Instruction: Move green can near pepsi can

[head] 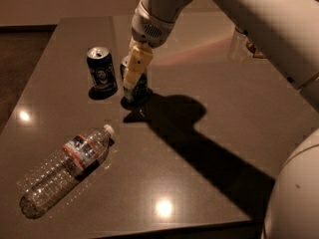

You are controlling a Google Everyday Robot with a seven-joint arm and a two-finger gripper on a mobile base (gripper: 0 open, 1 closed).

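I see the end effector (135,74) low over the far left part of the counter (214,118), and it is right at the green can (142,91). Its pale yellow part covers most of the front of this can, so only the dark green side and the bottom edge of the can show. I cannot tell if the end effector is clenched on the can or released from it, because the view does not show this.

The green can stands upright on the counter. It is just beside the pepsi can (101,69), on the right of it in my view, with a narrow gap between the two. The pepsi can is also upright, with its silver top and the round graphic turned toward the camera.

The white arm (239,14) comes down from the upper right, and it throws a long dark shadow over the counter toward the near right corner. A clear plastic water bottle (65,169) lies on its side near the front left of the counter, well apart from both cans, with its white cap pointing to them.
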